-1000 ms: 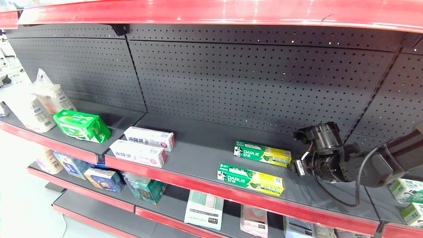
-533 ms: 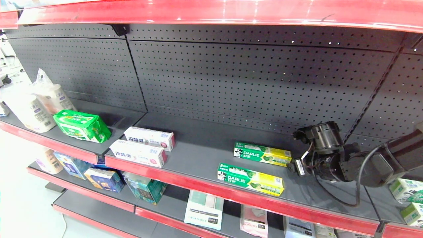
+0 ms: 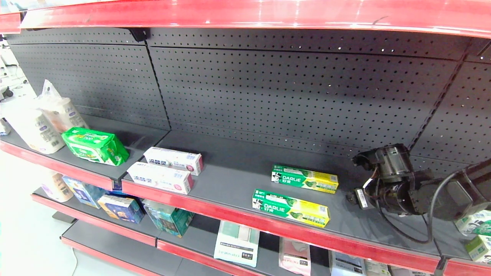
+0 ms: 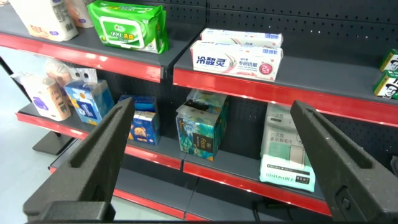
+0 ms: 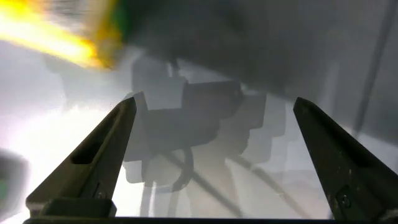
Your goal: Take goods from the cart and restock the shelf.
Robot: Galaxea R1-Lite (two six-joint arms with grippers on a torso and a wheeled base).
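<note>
**Desk:** What do you count on the shelf (image 3: 230,172)?

**Me:** On the middle board I see two white toothpaste boxes (image 3: 160,177) lying side by side at the left. Two green-and-yellow toothpaste boxes (image 3: 290,207) lie further right, one behind the other. One green wipes pack (image 3: 96,145) sits on the next board over.

**Desk:** And your tools?

**Me:** My right tool (image 5: 214,106) is over that middle board, to the right of the green-and-yellow pair and apart from them, fingers spread with nothing between. My left tool (image 4: 212,106) faces the lower shelves, spread wide too and holding nothing
</note>
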